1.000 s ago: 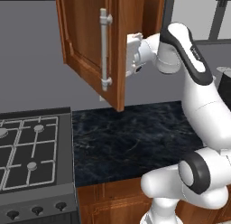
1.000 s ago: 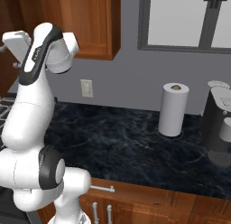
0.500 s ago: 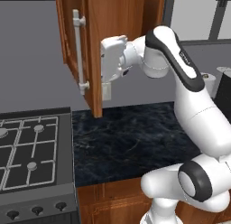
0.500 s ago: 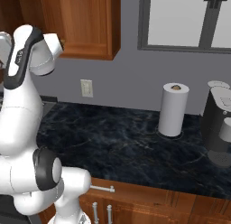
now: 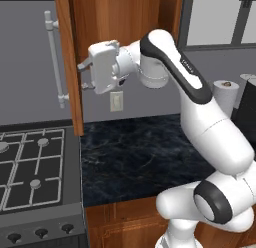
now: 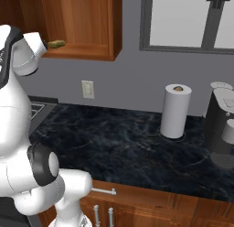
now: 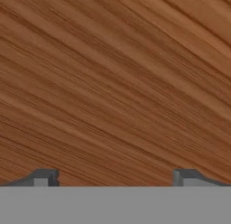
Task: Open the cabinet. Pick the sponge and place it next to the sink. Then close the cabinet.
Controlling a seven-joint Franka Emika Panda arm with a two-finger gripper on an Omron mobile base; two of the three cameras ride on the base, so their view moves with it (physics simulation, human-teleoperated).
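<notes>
The cabinet (image 5: 125,22) hangs above the counter with its door (image 5: 70,47) swung wide, seen edge-on, its silver bar handle (image 5: 54,57) on the far side. My gripper (image 5: 81,76) is open, its fingertips (image 5: 83,67) right at the door's inner face. In the hand view the tips of the gripper (image 7: 115,177) stand apart against wood grain, with nothing between them. A small yellowish block, the sponge (image 6: 56,44), lies on the cabinet's floor (image 6: 87,51) near the front edge, just right of my arm. The sink is out of view.
A gas stove (image 5: 30,167) sits left of the dark marble counter (image 5: 140,152). A wall outlet (image 5: 116,100) is below the cabinet. A paper towel roll (image 6: 176,110) and a coffee machine (image 6: 221,130) stand at the counter's right, under a window (image 6: 183,20).
The cabinet door has swung further open to the left. My open gripper has followed it leftwards along its inner side.
</notes>
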